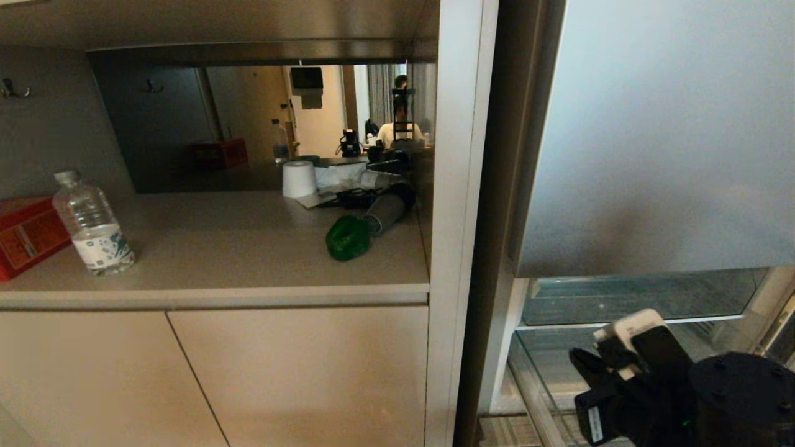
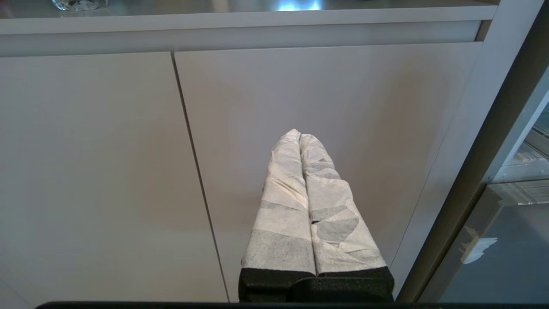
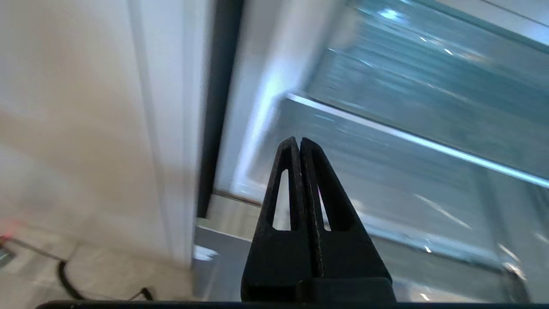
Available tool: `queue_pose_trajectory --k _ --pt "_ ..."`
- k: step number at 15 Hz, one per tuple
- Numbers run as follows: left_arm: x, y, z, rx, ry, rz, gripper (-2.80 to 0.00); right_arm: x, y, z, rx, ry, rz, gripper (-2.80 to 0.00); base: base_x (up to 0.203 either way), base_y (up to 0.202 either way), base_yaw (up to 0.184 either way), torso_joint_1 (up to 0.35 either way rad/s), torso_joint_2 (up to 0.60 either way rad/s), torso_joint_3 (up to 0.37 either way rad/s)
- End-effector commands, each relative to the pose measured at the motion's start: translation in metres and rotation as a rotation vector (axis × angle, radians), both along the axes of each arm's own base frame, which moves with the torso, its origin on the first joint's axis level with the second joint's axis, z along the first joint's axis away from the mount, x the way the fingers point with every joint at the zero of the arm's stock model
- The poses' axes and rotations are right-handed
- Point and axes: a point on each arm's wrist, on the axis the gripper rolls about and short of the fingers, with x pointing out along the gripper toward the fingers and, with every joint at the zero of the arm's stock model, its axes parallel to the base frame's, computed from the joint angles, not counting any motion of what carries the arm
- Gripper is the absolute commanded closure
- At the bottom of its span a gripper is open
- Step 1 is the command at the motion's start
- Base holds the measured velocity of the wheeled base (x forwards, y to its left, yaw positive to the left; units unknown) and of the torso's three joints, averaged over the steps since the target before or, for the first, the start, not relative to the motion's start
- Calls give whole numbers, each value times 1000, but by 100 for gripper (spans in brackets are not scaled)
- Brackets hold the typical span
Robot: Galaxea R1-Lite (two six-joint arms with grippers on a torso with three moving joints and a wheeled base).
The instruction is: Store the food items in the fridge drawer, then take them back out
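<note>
The glossy green bell pepper (image 1: pixel 348 237) lies on the beige counter (image 1: pixel 236 248), against the nozzle of a grey hair dryer (image 1: pixel 388 211). The clear fridge drawer (image 1: pixel 621 297) shows low on the right, under the silver-blue door panel (image 1: pixel 658 136). My right gripper (image 1: pixel 577 360) hangs in front of that drawer, shut and holding nothing. In the right wrist view its black fingertips (image 3: pixel 299 141) are pressed together just before the drawer's clear front wall (image 3: pixel 386 171). My left gripper (image 2: pixel 300 135), wrapped in white tape, is shut, holds nothing and faces the cabinet doors (image 2: pixel 321 107).
A water bottle (image 1: pixel 93 223) and a red box (image 1: pixel 25 233) stand at the counter's left. A white paper roll (image 1: pixel 299 179) and dark clutter sit at the back, before a mirror showing a person. A white upright post (image 1: pixel 456 217) separates counter and fridge.
</note>
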Motion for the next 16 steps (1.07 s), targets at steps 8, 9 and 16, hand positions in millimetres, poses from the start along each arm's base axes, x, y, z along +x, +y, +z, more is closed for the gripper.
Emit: queue_pose_trajectory --k 8,9,16 --pt "0 0 0 0 -1 1 0 -15 -39 0 10 -21 -117 0 -1 2 -82 2 0 1" --pt "0 0 0 0 -1 -1 0 -15 -40 -1 8 -18 -119 0 -1 8 -177 1 0 2" --pt "0 0 0 0 -1 1 0 -12 -44 -6 38 30 -46 0 -2 8 -164 2 2 2"
